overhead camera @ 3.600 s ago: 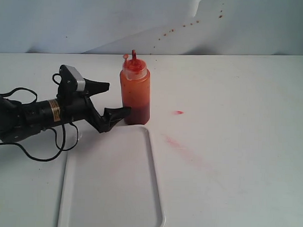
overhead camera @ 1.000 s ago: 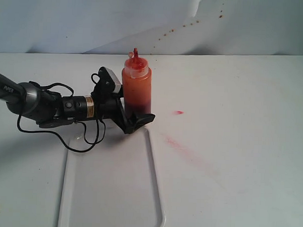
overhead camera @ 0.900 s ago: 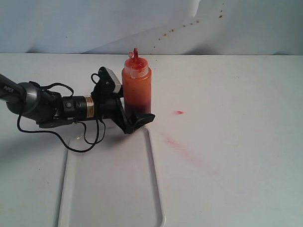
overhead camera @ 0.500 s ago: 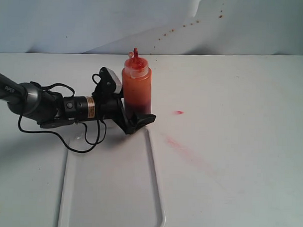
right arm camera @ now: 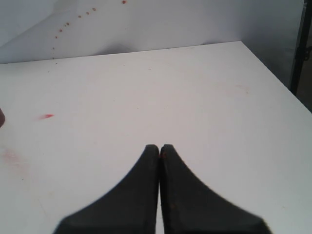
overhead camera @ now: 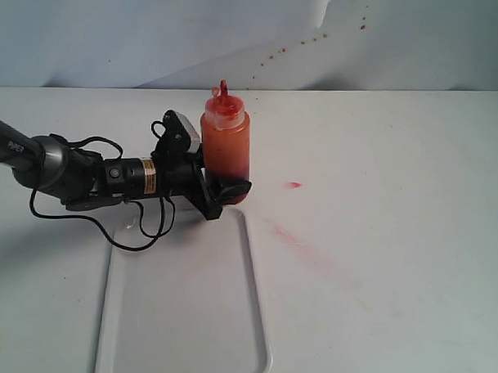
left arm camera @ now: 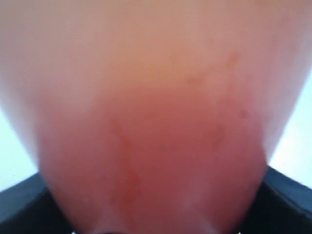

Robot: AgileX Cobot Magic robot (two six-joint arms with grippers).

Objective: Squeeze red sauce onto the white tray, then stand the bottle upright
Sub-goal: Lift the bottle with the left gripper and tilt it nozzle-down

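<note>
Bottle [overhead camera: 226,149] stands upright on desk [overhead camera: 395,208], nozzle [overhead camera: 222,89] up, just past far edge of white tray [overhead camera: 179,307]. Whether its base touches the rim can't be told. Red sauce [overhead camera: 226,161] shows thru the translucent wall, filling most of the body.

Left gripper [overhead camera: 226,184] reaches in low from the left, arm nearly level w/ the desk, and is clamped on bottle's lower part. Near finger [overhead camera: 232,188] lies across the front of the base, pressed to the plastic; far finger is hidden behind the bottle. In left wrist view the bottle [left arm camera: 156,122] fills almost the whole pic, blurred, w/ dark fingers [left arm camera: 19,207] meeting its sides at both lower corners, so it sits squarely between them.

Right gripper [right arm camera: 160,148] is off on its own over bare desk [right arm camera: 195,87], fingers [right arm camera: 141,190] pressed tight together, holding nothing.

Small red spot [overhead camera: 294,185] and faint pinkish smear [overhead camera: 292,235] mark the desk to the right of the bottle, apart from it.
</note>
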